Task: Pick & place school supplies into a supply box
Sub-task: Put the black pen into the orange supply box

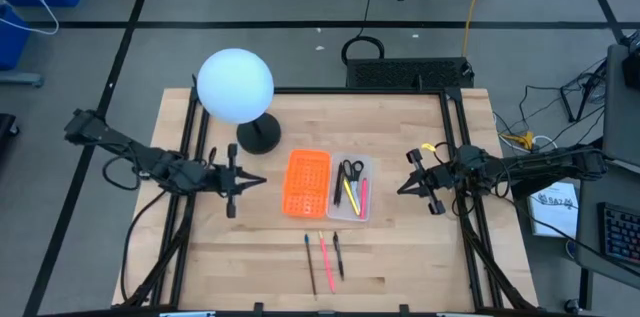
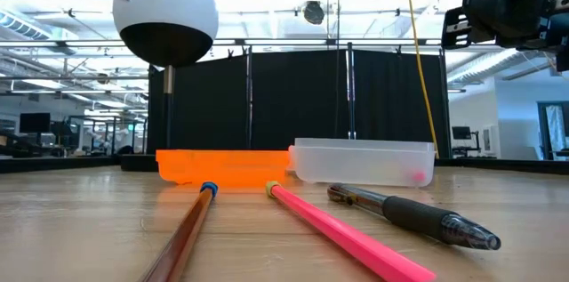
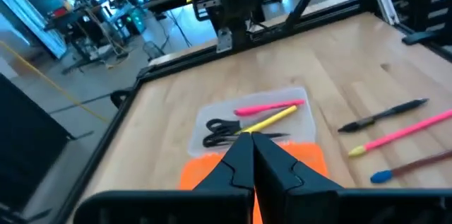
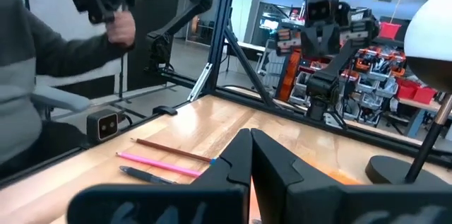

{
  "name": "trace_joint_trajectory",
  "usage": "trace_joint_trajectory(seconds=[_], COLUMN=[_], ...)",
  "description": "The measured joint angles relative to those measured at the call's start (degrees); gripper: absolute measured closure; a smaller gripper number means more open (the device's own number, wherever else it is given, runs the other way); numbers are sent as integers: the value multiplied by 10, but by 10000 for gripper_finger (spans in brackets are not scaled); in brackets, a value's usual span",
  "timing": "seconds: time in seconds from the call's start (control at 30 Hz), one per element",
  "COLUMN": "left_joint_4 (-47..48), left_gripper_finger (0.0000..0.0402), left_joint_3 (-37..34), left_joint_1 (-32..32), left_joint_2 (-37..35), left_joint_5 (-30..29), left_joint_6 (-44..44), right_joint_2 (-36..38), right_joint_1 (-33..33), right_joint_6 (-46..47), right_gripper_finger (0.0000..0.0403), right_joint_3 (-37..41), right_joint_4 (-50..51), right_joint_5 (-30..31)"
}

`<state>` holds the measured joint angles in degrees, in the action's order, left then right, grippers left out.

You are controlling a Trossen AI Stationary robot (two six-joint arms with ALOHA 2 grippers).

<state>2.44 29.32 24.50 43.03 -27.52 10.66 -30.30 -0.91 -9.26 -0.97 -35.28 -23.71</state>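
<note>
The clear supply box (image 1: 368,171) lies mid-table, joined to an orange perforated panel (image 1: 307,182) on its left. Inside the box lie black-handled scissors (image 1: 349,170), a yellow pen (image 1: 350,193) and a pink pen (image 1: 362,197). Near the table's near edge lie a brown pencil (image 1: 310,263), a pink pencil (image 1: 325,255) and a dark pen (image 1: 338,254). My left gripper (image 1: 258,181) hovers shut to the left of the orange panel. Right of the box, my right gripper (image 1: 402,189) also hovers shut. Both point toward the box.
A lamp with a white globe (image 1: 235,85) and a dark round base (image 1: 258,137) stands behind the orange panel, to its left. Black frame rails (image 1: 195,157) run along the table's sides. A person (image 4: 28,75) sits beyond the table in the right wrist view.
</note>
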Motion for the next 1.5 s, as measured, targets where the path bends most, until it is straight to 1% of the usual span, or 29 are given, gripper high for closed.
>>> trace_joint_trajectory(seconds=[0.13, 0.2, 0.27, 0.33, 0.43, 0.53, 0.57, 0.63, 0.73, 0.8, 0.9, 0.97, 1.03, 1.23, 1.33, 1.43, 1.5], left_joint_4=[-50, -79, -99, -128, -194, -231, -240, -256, -263, -263, -267, -271, -292, -343, -343, -342, -341], left_gripper_finger=[398, 399, 398, 397, 398, 396, 393, 387, 383, 385, 394, 397, 395, 372, 371, 375, 379], left_joint_3=[-66, -99, -124, -149, -184, -216, -224, -234, -236, -234, -234, -234, -234, -234, -234, -234, -234], left_joint_1=[-8, -8, -8, -8, -8, -8, -8, -8, -8, -8, -8, -8, -8, -2, -2, -2, -2], left_joint_2=[-24, -32, -40, -47, -49, -49, -49, -49, -48, -48, -49, -49, -49, -49, -49, -49, -49], left_joint_5=[59, 69, 66, 55, 33, 18, 13, 0, -13, -15, -15, -14, -8, -5, -8, -10, -10], left_joint_6=[-12, -6, -5, 2, 19, 16, 12, 10, 8, 7, 8, 9, 17, 28, 32, 57, 68], right_joint_2=[0, -2, -6, -13, -24, -37, -45, -78, -141, -201, -300, -369, -443, -639, -730, -795, -822], right_joint_1=[0, 0, 1, 2, 10, 39, 57, 106, 189, 240, 309, 344, 368, 394, 397, 392, 384], right_joint_6=[23, 23, 22, 29, 67, 121, 132, 134, 134, 134, 145, 175, 216, 387, 477, 593, 673], right_gripper_finger=[403, 403, 403, 403, 403, 403, 403, 403, 403, 403, 403, 403, 403, 403, 403, 403, 403], right_joint_3=[0, 0, 0, 0, -2, -29, -42, -96, -188, -253, -364, -443, -521, -772, -886, -964, -986], right_joint_4=[4, 7, 12, 14, 12, 33, 70, 136, 194, 239, 305, 351, 420, 610, 717, 794, 819], right_joint_5=[39, 68, 90, 99, 118, 183, 199, 235, 356, 421, 477, 514, 535, 531, 481, 435, 412])
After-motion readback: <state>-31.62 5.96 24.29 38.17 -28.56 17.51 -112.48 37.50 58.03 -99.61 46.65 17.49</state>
